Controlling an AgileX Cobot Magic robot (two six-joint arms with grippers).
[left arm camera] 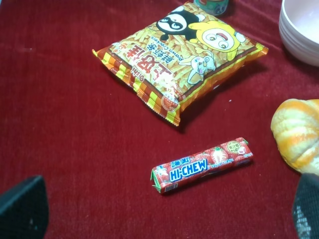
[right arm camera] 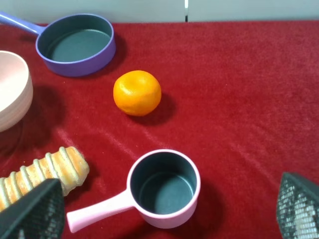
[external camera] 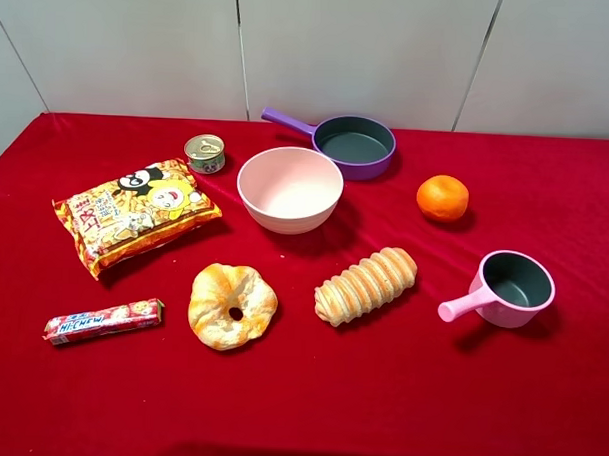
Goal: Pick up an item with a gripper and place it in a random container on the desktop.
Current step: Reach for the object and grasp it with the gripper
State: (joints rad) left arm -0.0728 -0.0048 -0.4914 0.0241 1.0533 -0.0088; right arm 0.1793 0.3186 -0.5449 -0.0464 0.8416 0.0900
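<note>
- The mandarin (right arm camera: 137, 92) lies free on the red worktop (external camera: 539, 396), between the purple pan (right arm camera: 76, 45) and the pink pot (right arm camera: 164, 188), to the right of the bowl (external camera: 285, 215) and apart from it.
- The right gripper (right arm camera: 164, 219) is back from the fruit, its jaws wide apart and empty. The left gripper (left arm camera: 164, 209) is also empty with its jaws apart, and it is back from the candy stick (left arm camera: 202, 165).
- I think the right arm is better placed. It should come from above, centre on the widest part and close gently.
- The skin is glossy and dimpled and the fruit is round, so it may roll.
- The bowl is smooth and wide. The cloth looks velvety.
</note>
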